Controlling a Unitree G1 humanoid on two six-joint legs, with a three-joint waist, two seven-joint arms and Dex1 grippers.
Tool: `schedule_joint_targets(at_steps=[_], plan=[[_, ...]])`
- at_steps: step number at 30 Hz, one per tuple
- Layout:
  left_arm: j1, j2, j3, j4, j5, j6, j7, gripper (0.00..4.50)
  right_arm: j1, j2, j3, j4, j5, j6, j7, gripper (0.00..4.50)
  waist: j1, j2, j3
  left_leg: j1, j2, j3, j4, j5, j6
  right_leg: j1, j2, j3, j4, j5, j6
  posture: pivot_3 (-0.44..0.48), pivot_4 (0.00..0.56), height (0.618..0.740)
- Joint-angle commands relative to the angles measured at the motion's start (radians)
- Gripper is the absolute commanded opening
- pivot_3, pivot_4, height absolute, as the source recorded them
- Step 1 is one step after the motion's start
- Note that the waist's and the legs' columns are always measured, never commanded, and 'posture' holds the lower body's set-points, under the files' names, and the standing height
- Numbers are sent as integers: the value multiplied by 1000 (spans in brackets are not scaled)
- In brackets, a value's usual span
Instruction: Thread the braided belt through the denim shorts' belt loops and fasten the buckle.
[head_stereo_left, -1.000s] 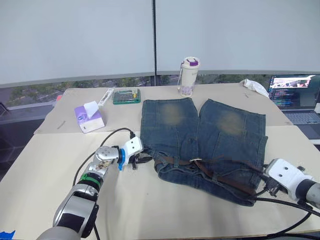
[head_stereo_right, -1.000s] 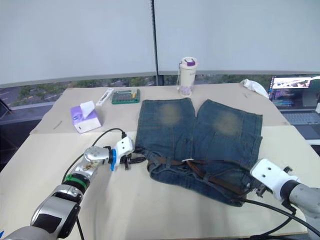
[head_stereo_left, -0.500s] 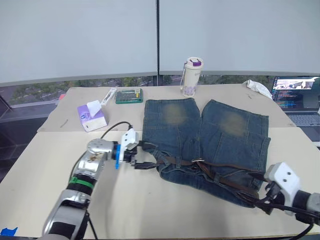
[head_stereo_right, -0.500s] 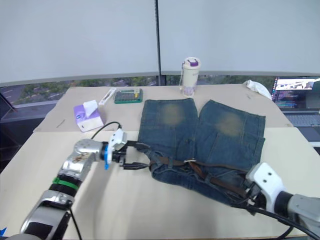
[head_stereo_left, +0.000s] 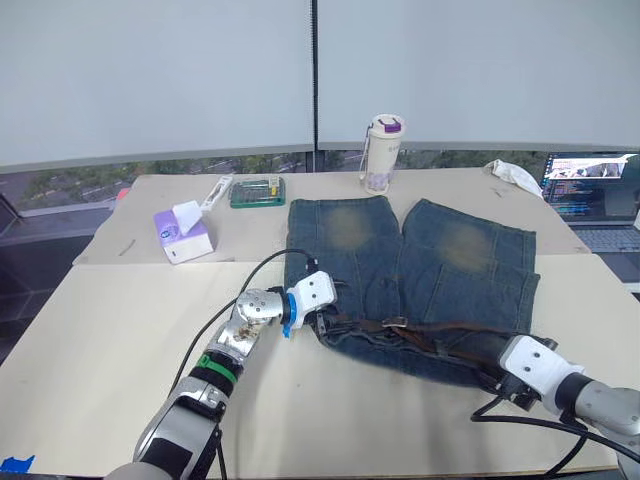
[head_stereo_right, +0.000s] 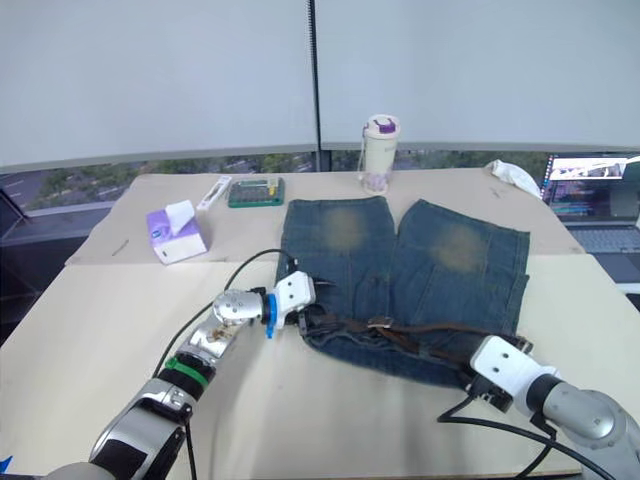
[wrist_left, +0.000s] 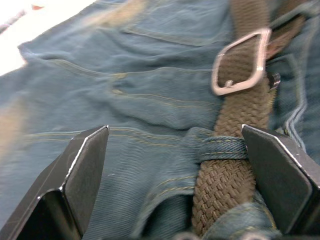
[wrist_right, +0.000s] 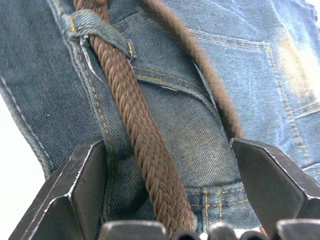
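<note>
The denim shorts (head_stereo_left: 420, 262) lie flat on the table, waistband toward me. The braided belt (head_stereo_left: 445, 338) runs along the waistband, and its buckle (head_stereo_left: 397, 322) rests near the middle. My left gripper (head_stereo_left: 334, 314) is open over the waistband's left end. In the left wrist view the belt (wrist_left: 220, 180) passes under a belt loop (wrist_left: 220, 148) close to one finger, with the buckle (wrist_left: 240, 62) beyond. My right gripper (head_stereo_left: 493, 376) is open at the waistband's right end. It straddles the belt (wrist_right: 145, 145), which comes out of a belt loop (wrist_right: 92, 25).
Behind the shorts stands a white bottle with a purple lid (head_stereo_left: 383, 152). A green box (head_stereo_left: 256, 190) and a tissue box (head_stereo_left: 182, 232) sit at the back left. A laptop (head_stereo_left: 595, 195) and a small white cloth (head_stereo_left: 512, 173) are at the back right. Black cables trail from both wrists.
My left gripper has moved right from the bare table onto the waistband's left end. My right gripper has opened and come down at the waistband's right end. The belt now lies straighter.
</note>
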Motion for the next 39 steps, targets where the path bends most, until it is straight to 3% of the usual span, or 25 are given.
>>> schedule_joint_targets(at_steps=[1, 8, 13, 18, 23, 28, 32, 34, 39], plan=[[18, 77, -32, 23, 99, -37, 42, 4478, 11, -8, -22, 45, -35, 9, -21, 4187, -3, 0, 0, 0, 0, 0, 0, 0, 0, 0, 0, 0, 0, 0, 0, 0, 150, 740], [110, 178, -33, -126, 74, 42, -5, 4478, 20, -17, -18, 55, -52, 61, -32, 4187, -15, 2, -2, 3, 2, 0, -1, 0, 0, 2, 1, 0, 0, 0, 0, 0, 150, 740], [156, 230, 22, -188, 40, 103, 38, 4478, 18, -18, -29, 71, -64, 91, -53, 4187, -12, 2, -2, 5, 3, 0, -1, -1, 1, 5, 1, 0, -1, 0, 0, 0, 150, 740], [211, 219, 71, -252, -2, 170, 119, 4478, 19, -19, -35, 76, -66, 119, -70, 4187, -9, 1, -1, 12, 3, 0, -2, -2, 3, 13, 1, -1, -4, 0, 0, 0, 150, 740], [333, 146, 161, -393, -151, 411, 182, 4478, 41, -13, -49, 66, -52, 138, -69, 4187, -7, 0, -1, 13, 3, 0, -2, -3, 3, 14, 0, 0, -4, -1, 1, 0, 150, 740], [395, 121, 187, -482, -254, 538, 170, 4478, 42, 26, -61, 19, 43, 97, -30, 4187, -2, -2, -1, 13, 2, -1, -2, -3, 3, 15, -1, -1, -5, -1, 1, 0, 150, 740], [446, 159, 182, -552, -317, 521, 66, 4478, 44, 84, -127, -60, 251, 60, 68, 4187, -8, 3, 2, 12, 5, -1, -2, -5, 2, 13, 0, 0, -5, -1, 1, 0, 150, 740], [454, 174, 180, -566, -292, 426, 55, 4478, 72, 94, -173, -72, 354, 61, 146, 4187, -8, 6, 4, 11, 6, -1, -3, -5, 2, 12, 0, 0, -5, -1, 0, 0, 150, 740], [452, 199, 177, -573, -282, 302, 12, 4478, 106, 105, -238, -64, 472, 78, 216, 4187, -6, 8, 6, 11, 6, 0, -3, -6, 2, 13, -1, 0, -6, -1, 0, 0, 150, 740]])
